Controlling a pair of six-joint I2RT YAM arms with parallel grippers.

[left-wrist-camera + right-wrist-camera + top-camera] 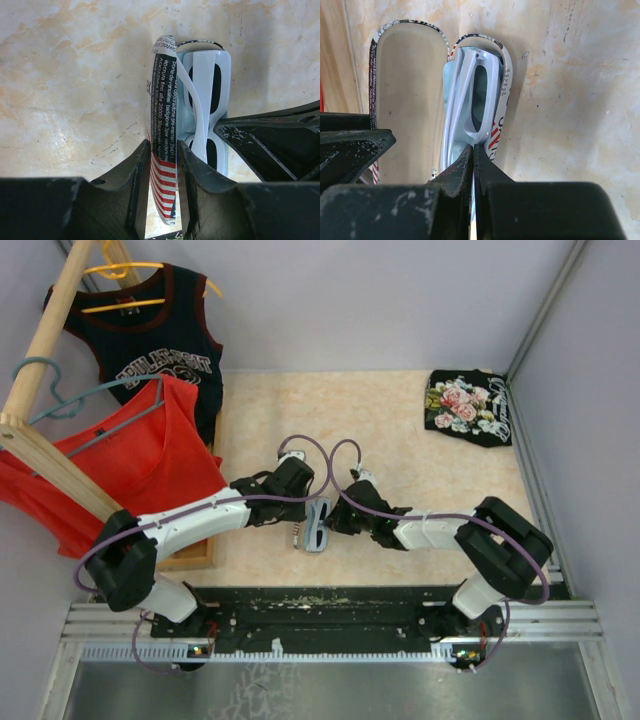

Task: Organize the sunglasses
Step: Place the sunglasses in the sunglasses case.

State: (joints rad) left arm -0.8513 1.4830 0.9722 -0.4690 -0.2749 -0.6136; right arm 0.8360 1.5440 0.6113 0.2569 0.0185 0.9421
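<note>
Left end effector (163, 152) clamped on case (162, 85) lid; sunglasses (205, 70) inside; right end effector (473, 152) pinched closed, hold unclear

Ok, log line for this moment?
left gripper: part open, gripping case lid | right gripper: shut, tips at sunglasses | sunglasses: folded, inside open case
</note>
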